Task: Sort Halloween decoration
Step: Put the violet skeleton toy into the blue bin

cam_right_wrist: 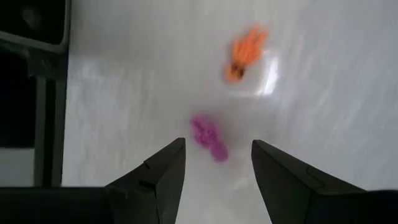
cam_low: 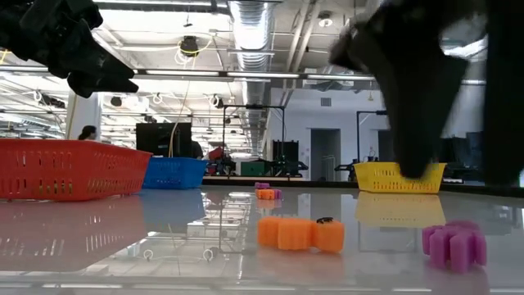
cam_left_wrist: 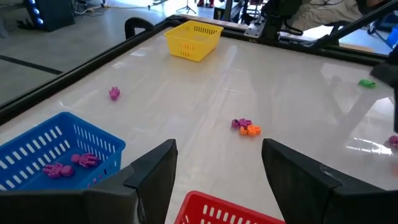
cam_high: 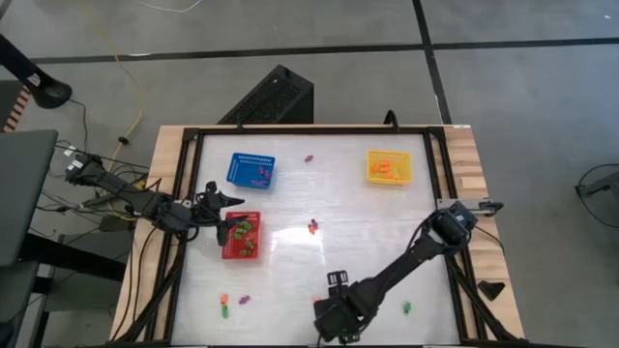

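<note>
Tabletop purple trinket point(cam_right_wrist: 209, 139) lies before right pincer point(cam_right_wrist: 217, 163).

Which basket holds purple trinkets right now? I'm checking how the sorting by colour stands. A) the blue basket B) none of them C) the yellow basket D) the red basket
A: in the left wrist view, purple trinkets lie inside the blue basket, while the yellow basket holds orange pieces in the high view and the red basket shows only green ones.
</note>
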Action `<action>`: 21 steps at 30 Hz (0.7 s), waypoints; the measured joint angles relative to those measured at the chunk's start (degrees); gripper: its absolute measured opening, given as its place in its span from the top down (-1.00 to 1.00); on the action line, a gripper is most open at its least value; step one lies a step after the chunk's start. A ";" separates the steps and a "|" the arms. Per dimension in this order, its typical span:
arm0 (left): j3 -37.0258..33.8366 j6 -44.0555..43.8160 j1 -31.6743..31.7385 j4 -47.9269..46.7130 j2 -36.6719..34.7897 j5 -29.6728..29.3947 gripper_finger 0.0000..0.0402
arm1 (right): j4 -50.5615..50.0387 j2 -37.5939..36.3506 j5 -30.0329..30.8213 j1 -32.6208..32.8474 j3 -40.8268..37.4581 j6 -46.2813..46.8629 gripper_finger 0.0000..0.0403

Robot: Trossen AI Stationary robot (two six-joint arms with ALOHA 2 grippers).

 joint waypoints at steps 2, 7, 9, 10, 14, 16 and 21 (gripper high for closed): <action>0.00 -0.03 0.00 0.02 0.02 0.00 -0.13 | 1.46 0.01 -2.60 -0.39 -1.35 0.59 -0.06; 0.00 0.41 0.00 0.00 -0.01 0.00 -0.13 | 6.62 0.00 -3.34 -0.66 -4.67 0.13 -0.06; 0.00 0.49 0.00 0.00 -0.01 0.00 -0.13 | 6.92 0.02 -3.35 -0.85 -5.32 0.08 -0.06; 0.00 0.47 0.00 0.00 0.02 0.00 -0.13 | 7.40 0.00 -3.34 -1.06 -5.79 0.07 -0.06; 0.00 0.47 -0.02 0.00 0.01 -0.03 -0.13 | 8.01 -0.20 -3.28 -1.24 -7.57 -0.22 -0.06; 0.00 0.47 -0.02 0.00 0.01 -0.31 -0.13 | 8.59 -0.29 -2.99 -1.42 -8.46 -0.29 -0.05; 0.00 0.46 -0.01 -0.01 0.02 -1.11 -0.13 | 8.19 -0.31 -2.83 -1.80 -8.52 -0.82 0.09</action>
